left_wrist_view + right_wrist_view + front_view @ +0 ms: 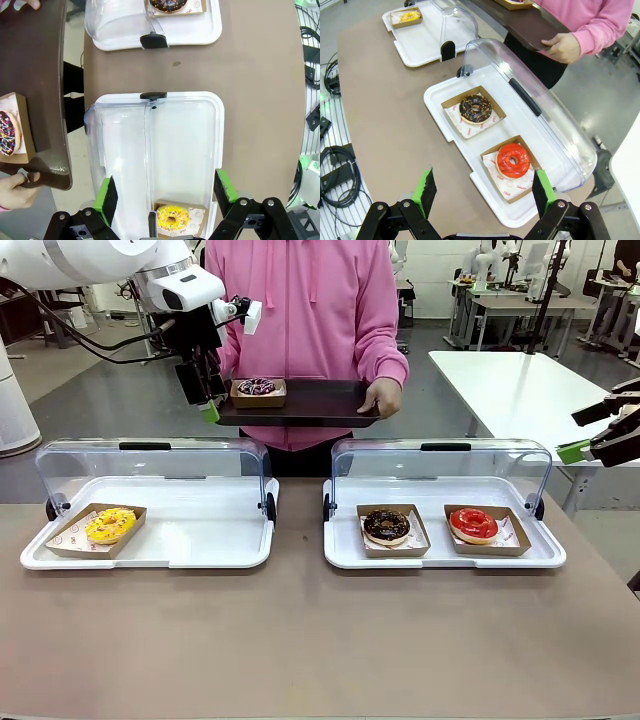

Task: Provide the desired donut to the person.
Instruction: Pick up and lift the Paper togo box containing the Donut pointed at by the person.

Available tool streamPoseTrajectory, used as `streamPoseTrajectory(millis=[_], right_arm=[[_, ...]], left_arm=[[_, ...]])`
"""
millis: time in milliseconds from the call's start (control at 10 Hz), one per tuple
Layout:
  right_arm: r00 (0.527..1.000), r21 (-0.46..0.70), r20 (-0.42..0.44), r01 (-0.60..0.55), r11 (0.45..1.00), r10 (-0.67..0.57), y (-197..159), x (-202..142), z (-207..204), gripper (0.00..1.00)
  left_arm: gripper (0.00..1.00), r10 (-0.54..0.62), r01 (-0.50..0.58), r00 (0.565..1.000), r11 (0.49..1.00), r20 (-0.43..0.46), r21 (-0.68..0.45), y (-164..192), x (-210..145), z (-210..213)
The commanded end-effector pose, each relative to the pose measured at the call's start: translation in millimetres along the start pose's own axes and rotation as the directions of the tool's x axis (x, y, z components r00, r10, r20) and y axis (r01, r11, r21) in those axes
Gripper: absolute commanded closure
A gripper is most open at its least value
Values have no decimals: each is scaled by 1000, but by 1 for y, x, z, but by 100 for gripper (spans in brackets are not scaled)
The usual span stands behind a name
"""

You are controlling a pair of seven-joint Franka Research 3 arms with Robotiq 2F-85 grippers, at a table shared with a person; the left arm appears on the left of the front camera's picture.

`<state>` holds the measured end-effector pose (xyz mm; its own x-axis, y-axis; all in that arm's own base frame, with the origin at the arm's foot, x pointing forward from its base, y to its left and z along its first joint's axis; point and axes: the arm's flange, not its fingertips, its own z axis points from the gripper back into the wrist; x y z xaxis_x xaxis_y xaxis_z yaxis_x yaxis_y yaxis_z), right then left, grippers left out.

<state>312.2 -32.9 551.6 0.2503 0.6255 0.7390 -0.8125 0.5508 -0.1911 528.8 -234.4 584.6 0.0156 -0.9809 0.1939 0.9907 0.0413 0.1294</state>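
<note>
Front view first. I'm hanging my left gripper right at the left edge of the dark serving tray that the person is holding out. The jaws are spread wide and gripping nothing. The sprinkled chocolate donut is sitting in its cardboard boat on that tray, just beside those jaws, so I'm guessing the handover part is basically done. The person's hand is propping the tray's far end, probably to keep it level. My right gripper is hovering way out to the side, also wide open and empty, well apart from everything. I reckon that's just to keep it out of the way.

Left wrist view: I'm looking straight down between my left fingers. The yellow donut is lying far below, lined up between the jaws, in the left display case. Its clear lid is standing flipped back, which is leaving my side open for reaching in. The serving tray is off to one side of the jaws, with the sprinkled donut riding at its edge and the person's fingers curling round the corner.

Right wrist view: the red-glazed donut is sitting just ahead of my right jaws, roughly centred between them. The dark chocolate donut is lying farther out, in the same right display case. That case's clear lid is tipped back toward the person too. Both donuts are resting in cardboard boats, which I figure is giving my jaws edges to pinch instead of icing.
</note>
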Motion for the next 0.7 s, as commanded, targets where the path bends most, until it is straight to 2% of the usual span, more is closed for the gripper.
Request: streamPoseTrajectory(millis=[0,200,300,500,600], right_arm=[[1000,10,6,-7,1000,7,-1,0,-2,0],[1000,10,6,-7,1000,7,-1,0,-2,0],[1000,10,6,-7,1000,7,-1,0,-2,0],[1000,10,6,-7,1000,7,-1,0,-2,0],[1000,10,6,-7,1000,7,-1,0,-2,0]], left_arm=[[0,18,-18,1000,1000,-11,20,0,0,0],[0,0,0,1000,1000,0,0,0,0,0],[0,22,-21,995,1000,98,-15,-25,-24,4],[0,136,-140,954,990,269,-4,-94,-82,18],[0,182,-195,932,981,312,11,-122,-105,23]])
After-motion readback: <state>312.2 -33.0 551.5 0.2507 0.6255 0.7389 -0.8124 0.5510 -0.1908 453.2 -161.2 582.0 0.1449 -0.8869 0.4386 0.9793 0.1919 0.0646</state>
